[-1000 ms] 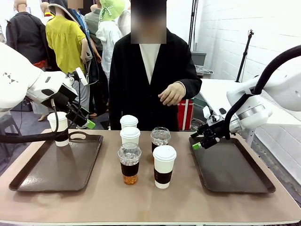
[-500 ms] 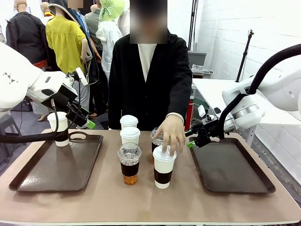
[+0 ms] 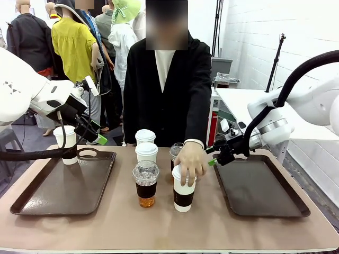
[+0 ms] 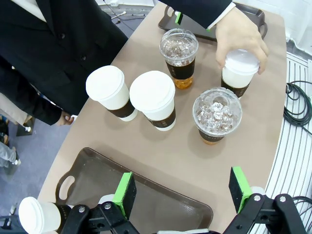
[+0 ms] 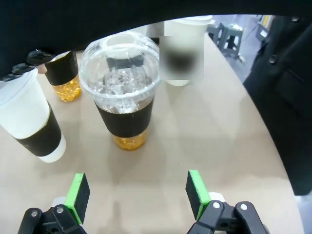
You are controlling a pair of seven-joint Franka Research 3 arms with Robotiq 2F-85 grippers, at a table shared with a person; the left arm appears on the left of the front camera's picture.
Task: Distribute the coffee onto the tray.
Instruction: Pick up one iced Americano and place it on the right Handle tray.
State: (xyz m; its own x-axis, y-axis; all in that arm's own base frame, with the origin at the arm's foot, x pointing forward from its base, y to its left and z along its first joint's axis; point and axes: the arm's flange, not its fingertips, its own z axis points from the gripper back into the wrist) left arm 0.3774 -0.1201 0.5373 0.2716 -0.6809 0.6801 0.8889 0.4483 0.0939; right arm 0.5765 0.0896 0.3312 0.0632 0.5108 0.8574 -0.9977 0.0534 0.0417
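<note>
- Tan table (image 3: 159, 227), a person in a dark jacket standing at the far side, and a brown tray at each end: left tray (image 3: 47, 196), right tray (image 3: 265, 193).
- Right gripper (image 3: 214, 159): jaws spread wide, nothing between the green pads. Over the last second it has slid in from the right tray's corner toward the cluster of cups.
- Dead ahead of those jaws, in the right wrist view, stands the rear iced cup (image 5: 124, 97) with its dome lid, dark sleeve and amber drink. It is near but not yet between the fingers.
- Left gripper (image 4: 183, 191): jaws apart as well, and empty. It hovers over the left tray's inner edge and hasn't budged in that second.
- Just beside it, a delivered white cup (image 3: 66, 144) stands on the left tray's far corner. That's one placed.
- Here's the big change: the person's hand (image 3: 190, 161), up at chest height a second ago, has dropped and now wraps the lid of the nearest white cup (image 3: 183, 198).
- Also mid-table are the back white cup (image 3: 145, 136), the middle white cup (image 3: 146, 153) and the front iced cup (image 3: 145, 182).
- My read: five cups are left to distribute and nothing sits on the right tray. The person looks set to lift or offer that cup to the incoming right gripper, which should keep clear of the fingers.
</note>
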